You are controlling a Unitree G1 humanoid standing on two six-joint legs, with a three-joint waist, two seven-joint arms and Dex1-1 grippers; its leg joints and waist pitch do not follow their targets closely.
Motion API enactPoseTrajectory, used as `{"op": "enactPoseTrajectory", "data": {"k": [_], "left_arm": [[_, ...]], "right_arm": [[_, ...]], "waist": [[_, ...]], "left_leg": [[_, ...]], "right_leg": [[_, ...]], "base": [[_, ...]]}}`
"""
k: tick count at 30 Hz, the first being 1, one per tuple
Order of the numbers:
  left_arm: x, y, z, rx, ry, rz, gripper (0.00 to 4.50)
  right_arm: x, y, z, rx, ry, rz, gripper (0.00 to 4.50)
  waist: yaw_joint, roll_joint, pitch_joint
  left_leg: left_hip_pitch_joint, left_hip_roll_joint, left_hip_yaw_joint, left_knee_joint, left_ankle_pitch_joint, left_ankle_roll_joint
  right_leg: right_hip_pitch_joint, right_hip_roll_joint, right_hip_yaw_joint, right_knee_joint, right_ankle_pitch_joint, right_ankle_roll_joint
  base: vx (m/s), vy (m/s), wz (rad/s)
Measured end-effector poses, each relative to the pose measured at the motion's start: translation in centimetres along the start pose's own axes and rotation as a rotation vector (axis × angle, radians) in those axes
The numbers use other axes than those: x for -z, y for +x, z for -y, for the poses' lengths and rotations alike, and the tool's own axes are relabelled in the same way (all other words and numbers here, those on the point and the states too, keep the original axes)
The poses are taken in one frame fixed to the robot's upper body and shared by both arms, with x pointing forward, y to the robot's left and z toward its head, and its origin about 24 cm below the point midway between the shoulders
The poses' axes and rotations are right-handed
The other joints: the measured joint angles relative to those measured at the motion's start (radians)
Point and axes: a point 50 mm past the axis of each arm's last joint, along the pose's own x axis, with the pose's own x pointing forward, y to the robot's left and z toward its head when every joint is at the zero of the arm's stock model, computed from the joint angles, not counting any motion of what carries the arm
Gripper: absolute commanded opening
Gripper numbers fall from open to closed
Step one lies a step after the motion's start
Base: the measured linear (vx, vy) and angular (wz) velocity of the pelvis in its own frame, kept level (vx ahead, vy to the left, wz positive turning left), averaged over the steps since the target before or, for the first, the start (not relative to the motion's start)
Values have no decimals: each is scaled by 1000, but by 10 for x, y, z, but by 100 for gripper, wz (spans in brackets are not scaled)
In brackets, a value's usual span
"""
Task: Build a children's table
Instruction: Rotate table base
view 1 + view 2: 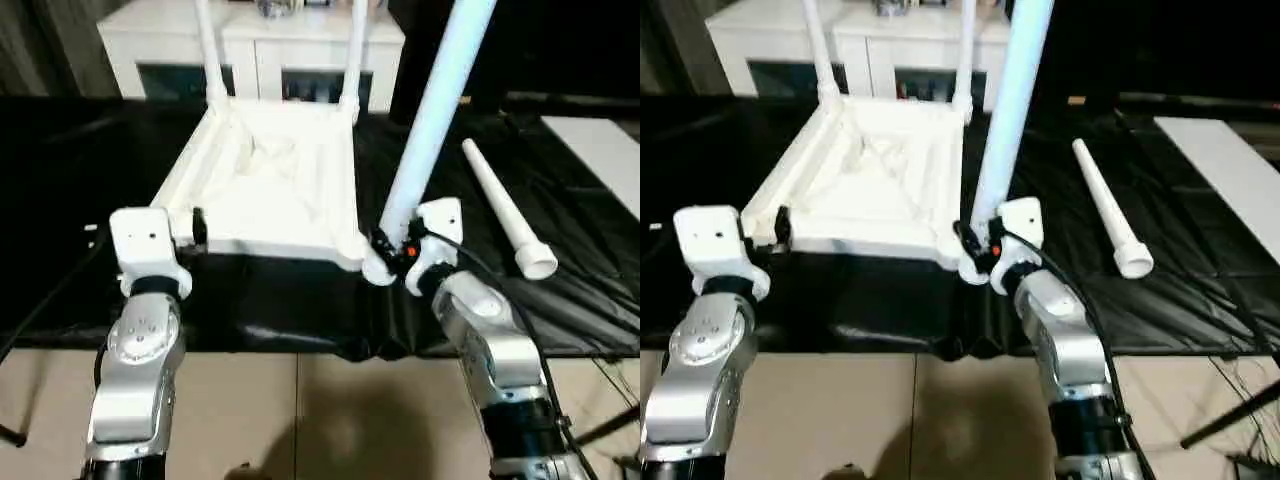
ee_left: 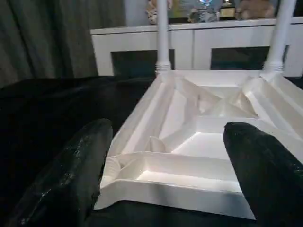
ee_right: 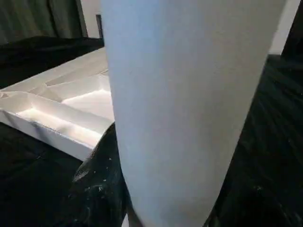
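The white tabletop (image 1: 270, 190) lies upside down on a black sheet, its X-ribbed underside up. Two white legs (image 1: 208, 45) stand upright in its far corner sockets. My right gripper (image 1: 392, 250) is shut on a third white leg (image 1: 435, 110), which leans up and to the right with its lower end at the near right corner socket (image 1: 375, 268). A fourth leg (image 1: 505, 215) lies loose on the sheet to the right. My left gripper (image 1: 197, 230) stands open at the near left corner (image 2: 123, 165), with the tabletop's edge between its black fingers (image 2: 71, 170).
A white cabinet (image 1: 250, 45) with dark glass doors stands behind the tabletop. A white flat panel (image 1: 600, 150) lies at the far right. The black sheet (image 1: 560, 290) ends at the near edge, with beige floor (image 1: 300, 410) below my forearms.
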Motion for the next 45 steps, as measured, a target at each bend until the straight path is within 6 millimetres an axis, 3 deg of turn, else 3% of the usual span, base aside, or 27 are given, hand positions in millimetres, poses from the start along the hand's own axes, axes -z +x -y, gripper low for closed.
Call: {"op": "enactPoseTrajectory", "data": {"k": [2,5,7,9,12,16,24,29,30,32,33,34,35,36,37,38,39,40,41,42,43,44,45], "left_arm": [[3,-2,0,1,4,-9,421],[7,-5,3,33,34,-15,421],[9,-6,4,43,37,-22,421],[9,-6,3,43,42,-19,421],[8,-6,1,51,57,-13,421],[7,-6,2,92,47,6,421],[16,-7,1,161,52,-8,421],[16,-8,3,177,50,-4,421],[16,-8,4,178,47,-6,421],[13,-6,10,192,34,6,421],[14,-6,9,192,35,5,421],[16,-7,7,185,39,-2,421],[19,-9,4,175,45,-14,421],[23,-10,-2,155,54,-31,421],[24,-9,-5,147,61,-38,421],[23,-9,-5,146,63,-30,421],[21,-9,-4,147,59,-23,421],[22,-9,-3,149,56,-24,421],[23,-11,4,166,32,-30,421],[23,-12,14,200,23,-27,421],[23,-12,15,205,23,-28,421],[23,-12,15,203,24,-26,421],[22,-12,13,199,25,-23,421]], "right_arm": [[1,2,-5,-25,-7,-9,186],[2,2,-6,-35,-9,-18,186],[2,2,-6,-36,-10,-21,186],[2,2,-6,-36,-11,-21,186],[1,2,-5,-30,-18,-11,186],[0,2,0,19,-16,5,186],[2,-16,28,144,-30,26,186],[3,-13,22,128,-19,25,186],[4,-11,18,115,-14,24,186],[5,-11,18,104,-17,19,186],[5,-11,16,91,-26,15,186],[5,-9,12,75,-38,10,186],[6,-8,10,67,-49,6,186],[4,-3,1,30,-50,10,186],[5,-1,-5,4,-46,11,186],[4,0,-8,-9,-42,16,186],[2,1,-9,-15,-39,25,186],[2,0,-7,-9,-37,25,186],[3,-3,0,17,-31,20,186],[5,-7,9,46,-35,12,186],[4,-9,14,67,-37,12,186],[3,-10,17,76,-38,16,186],[3,-11,17,77,-38,18,186]], "waist": [[-5,0,0],[-21,-1,1],[-40,-5,4],[-50,-7,6],[-56,-7,6],[-58,-6,5],[-56,29,-14],[-63,34,-17],[-62,30,-16],[-66,40,-20],[-66,42,-21],[-69,40,-20],[-74,39,-19],[-85,31,-18],[-91,29,-19],[-95,18,-20],[-96,0,-17],[-94,-3,-11],[-80,0,-5],[-64,-3,-2],[-60,-5,-1],[-59,0,-1],[-53,5,-1]], "left_leg": [[5,8,20,-1,0,0],[13,5,22,-3,-9,13],[30,2,22,-15,-10,15],[57,0,21,-37,-10,16],[78,0,16,-53,-10,15],[82,-4,21,-60,-13,17],[75,-7,19,-59,-42,28],[71,-13,8,-51,-58,38],[67,-17,3,-48,-62,43],[22,-23,-38,5,-88,135],[12,-24,-62,17,-94,148],[18,-27,-84,15,-94,148],[24,-39,-106,15,-95,149],[33,-65,-140,14,-98,145],[41,-83,-163,12,-100,146],[50,-101,-173,8,-100,144],[65,-118,-159,8,-105,128],[69,-120,-151,12,-108,125],[73,-111,-132,38,-115,165],[61,-112,-108,85,-116,172],[52,-118,-98,108,-111,165],[46,-121,-90,102,-106,155],[43,-124,-86,81,-97,141]], "right_leg": [[-2,13,23,-15,13,6],[2,14,29,-28,20,12],[18,10,24,-41,19,13],[43,9,18,-65,19,13],[70,7,3,-91,19,13],[73,-2,-3,-94,19,12],[78,-2,-4,-91,-11,7],[80,-2,-3,-82,-33,8],[82,-3,-3,-76,-41,8],[96,-7,-41,-83,-50,26],[109,-7,-67,-90,-55,31],[117,-7,-72,-89,-60,32],[112,-7,-72,-67,-74,32],[82,-8,-41,17,-94,21],[60,-5,-14,62,-101,28],[32,-5,15,74,-103,35],[9,-12,58,47,-85,28],[14,-13,70,55,-72,28],[34,3,79,45,-79,19],[54,15,93,30,-76,15],[71,23,101,19,-75,13],[85,34,107,5,-72,8],[98,42,103,-4,-72,5]], "base": [[-10,57,-25],[-8,36,-20],[0,0,0],[0,0,0],[0,0,0],[68,17,-3],[91,7,5],[85,0,8],[73,-6,11],[56,4,54],[53,5,70],[118,-47,69],[140,-104,49],[140,-104,49],[60,-121,38],[17,-131,26],[17,-131,26],[5,-141,13],[26,-125,11],[26,-125,11],[51,-111,13],[39,-75,15],[39,-75,15]]}}
